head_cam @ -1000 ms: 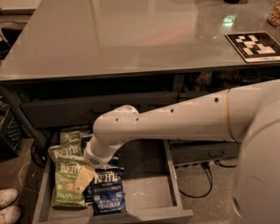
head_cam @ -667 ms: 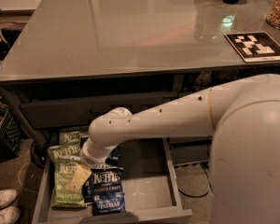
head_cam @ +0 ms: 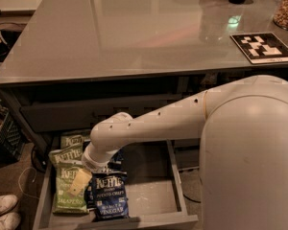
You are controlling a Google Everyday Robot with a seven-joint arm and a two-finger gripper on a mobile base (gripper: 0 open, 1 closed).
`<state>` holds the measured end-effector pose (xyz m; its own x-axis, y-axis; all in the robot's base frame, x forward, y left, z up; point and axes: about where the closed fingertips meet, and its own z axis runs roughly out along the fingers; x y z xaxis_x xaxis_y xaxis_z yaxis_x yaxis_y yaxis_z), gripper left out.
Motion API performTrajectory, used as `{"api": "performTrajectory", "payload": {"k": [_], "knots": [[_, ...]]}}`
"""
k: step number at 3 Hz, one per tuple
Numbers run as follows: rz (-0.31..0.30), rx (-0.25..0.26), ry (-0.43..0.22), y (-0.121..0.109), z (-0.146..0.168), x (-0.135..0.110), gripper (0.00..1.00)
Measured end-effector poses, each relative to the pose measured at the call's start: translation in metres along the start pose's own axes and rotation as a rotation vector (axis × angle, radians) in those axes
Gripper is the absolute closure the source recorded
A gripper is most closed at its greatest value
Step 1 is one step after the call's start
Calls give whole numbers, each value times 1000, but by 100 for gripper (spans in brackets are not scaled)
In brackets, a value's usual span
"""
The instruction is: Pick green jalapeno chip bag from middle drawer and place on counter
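Observation:
The middle drawer (head_cam: 149, 198) stands pulled out below the counter (head_cam: 134, 37). Light-green jalapeno chip bags lie at its left side: the nearest green jalapeno chip bag (head_cam: 67, 195) at the front, two more (head_cam: 66, 155) (head_cam: 72, 140) behind it. A dark blue Kettle bag (head_cam: 109, 195) lies to their right. My white arm reaches down from the right into the drawer. The gripper (head_cam: 78, 182) sits low over the upper right part of the nearest green bag, touching or just above it. The wrist hides part of the bags behind it.
A black-and-white marker board (head_cam: 263, 47) and a jar (head_cam: 287, 6) sit at the counter's right end. A shut drawer front (head_cam: 86, 114) is above the open one. White shoes (head_cam: 2, 210) and a dark crate (head_cam: 7, 138) are on the floor at left.
The arm has shifted slightly left, carrying the gripper a little further onto the nearest green bag. The bags have not moved.

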<state>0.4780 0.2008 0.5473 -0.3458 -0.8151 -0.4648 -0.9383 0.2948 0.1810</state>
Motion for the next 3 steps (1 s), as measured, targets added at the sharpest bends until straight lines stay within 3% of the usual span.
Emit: {"api": "performTrajectory", "payload": {"k": [3], "knots": [[-84, -48, -58, -19, 75, -48, 0]]}}
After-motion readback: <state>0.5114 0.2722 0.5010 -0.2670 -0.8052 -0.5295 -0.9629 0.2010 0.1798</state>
